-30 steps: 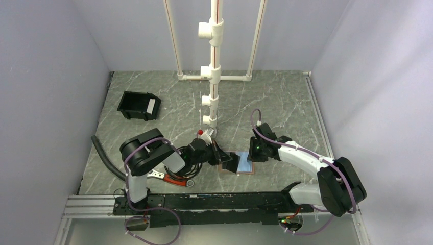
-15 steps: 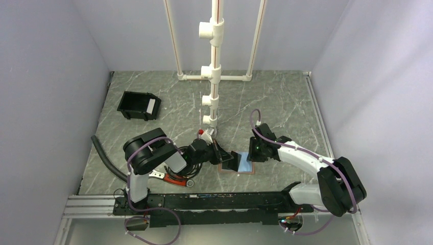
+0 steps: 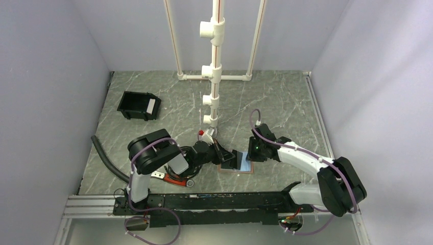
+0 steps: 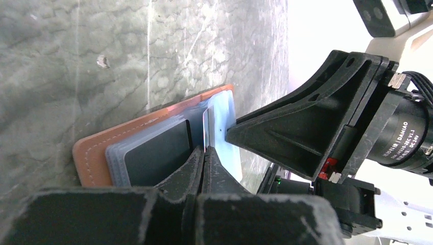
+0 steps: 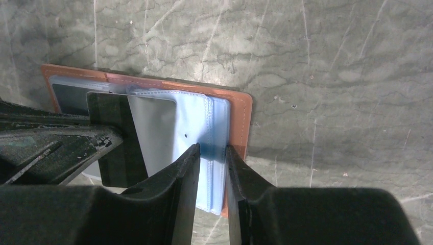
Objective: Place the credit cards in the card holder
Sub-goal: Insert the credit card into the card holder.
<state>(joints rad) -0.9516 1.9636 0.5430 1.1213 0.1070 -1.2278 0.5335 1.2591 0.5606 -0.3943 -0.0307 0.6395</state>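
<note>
The card holder lies spread on the table, with a brown rim (image 5: 244,120), a dark grey half (image 4: 153,153) and a light blue half (image 5: 196,117). My left gripper (image 4: 204,150) is shut on a thin credit card (image 5: 148,135), which looks dark and pale grey. The card stands tilted over the fold, its far edge against the light blue half. My right gripper (image 5: 213,148) has its jaws narrowly apart, tips over the light blue half's outer edge. From above, both grippers (image 3: 228,159) (image 3: 248,155) meet at the card holder (image 3: 250,172).
A black open-topped bin (image 3: 139,105) with a pale card (image 3: 151,106) in it stands at the back left. A white pipe stand (image 3: 213,76) rises behind the card holder. A black hose (image 3: 104,161) and a red-handled tool (image 3: 173,178) lie beside the left arm's base.
The left arm has edged to the right and brought the held card a little further over the card holder. The right arm has barely moved.
</note>
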